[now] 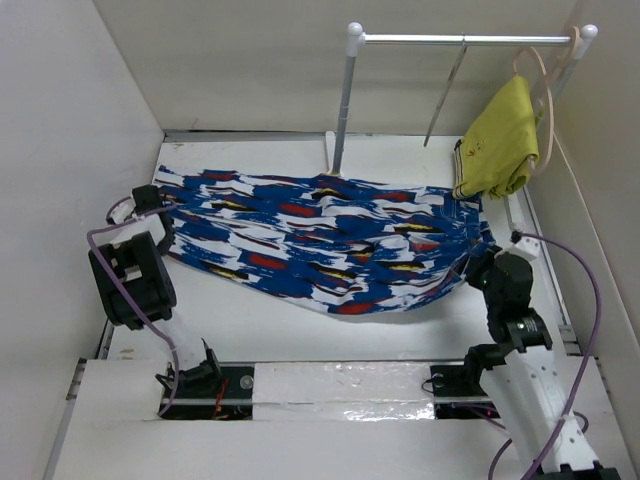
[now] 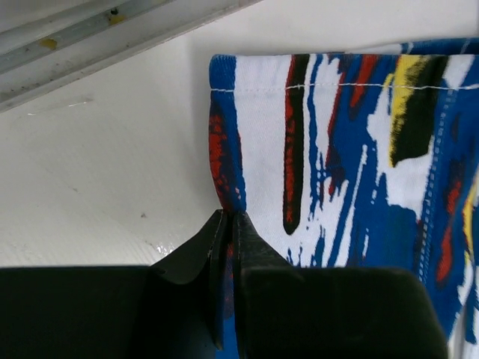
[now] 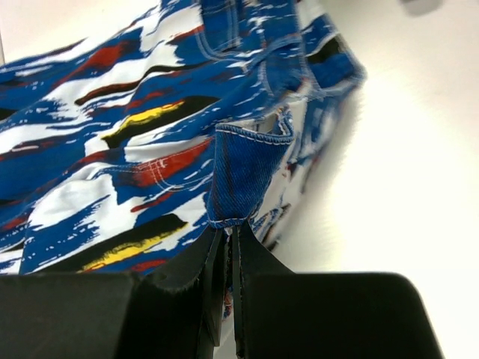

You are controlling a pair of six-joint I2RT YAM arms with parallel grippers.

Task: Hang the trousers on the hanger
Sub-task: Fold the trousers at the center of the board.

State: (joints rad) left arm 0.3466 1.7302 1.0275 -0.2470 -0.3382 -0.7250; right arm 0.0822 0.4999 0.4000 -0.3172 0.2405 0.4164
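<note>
The blue-and-white printed trousers (image 1: 320, 240) lie stretched across the table from left to right. My left gripper (image 1: 160, 207) is shut on the edge of the leg end at the left; in the left wrist view the gripper (image 2: 230, 218) pinches the fabric (image 2: 337, 149) just below the hem. My right gripper (image 1: 478, 260) is shut on the waist end at the right; in the right wrist view the gripper (image 3: 229, 229) pinches a blue denim-like fold of the trousers (image 3: 112, 134). The thin grey hanger (image 1: 446, 92) hangs edge-on from the rail, behind the trousers.
A white rail (image 1: 460, 40) on a post (image 1: 343, 110) stands at the back. A yellow garment (image 1: 497, 140) hangs on a pale beige hanger (image 1: 545, 90) at the rail's right end. White walls close in left, back and right.
</note>
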